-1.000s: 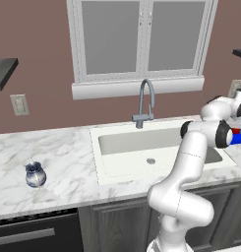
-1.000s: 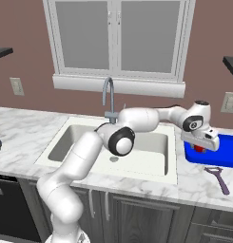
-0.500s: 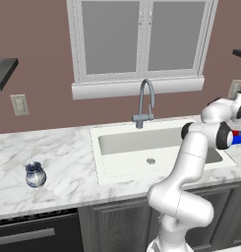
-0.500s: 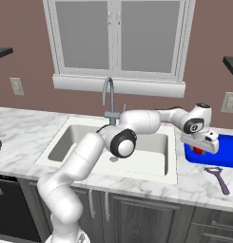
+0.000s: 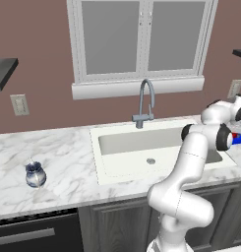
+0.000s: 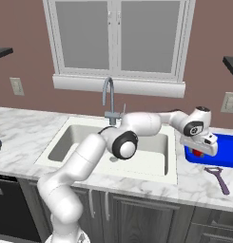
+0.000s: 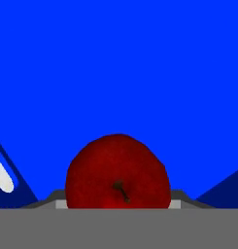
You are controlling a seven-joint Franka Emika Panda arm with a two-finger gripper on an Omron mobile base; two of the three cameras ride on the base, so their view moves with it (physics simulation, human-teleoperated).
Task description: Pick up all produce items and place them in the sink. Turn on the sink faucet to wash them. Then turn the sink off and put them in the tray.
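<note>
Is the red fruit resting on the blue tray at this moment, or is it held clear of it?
Cannot tell. The hand view looks straight down on the red fruit against the blue tray, hiding any gap beneath.

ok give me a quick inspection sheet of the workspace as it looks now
surface: white marble counter around the sink; basin bare, round drain showing
job's things: red fruit held above the blue tray; whether it touches the floor cannot be told; faucet behind the basin, no water visible
clutter: blue-and-white jar on the left counter; purple-handled utensil in front of the tray
grippers: gripper over the tray's left part, shut on the red fruit
cables: nothing seen
surroundings: window above the sink, wall outlets on both sides, dark cabinets below
</note>
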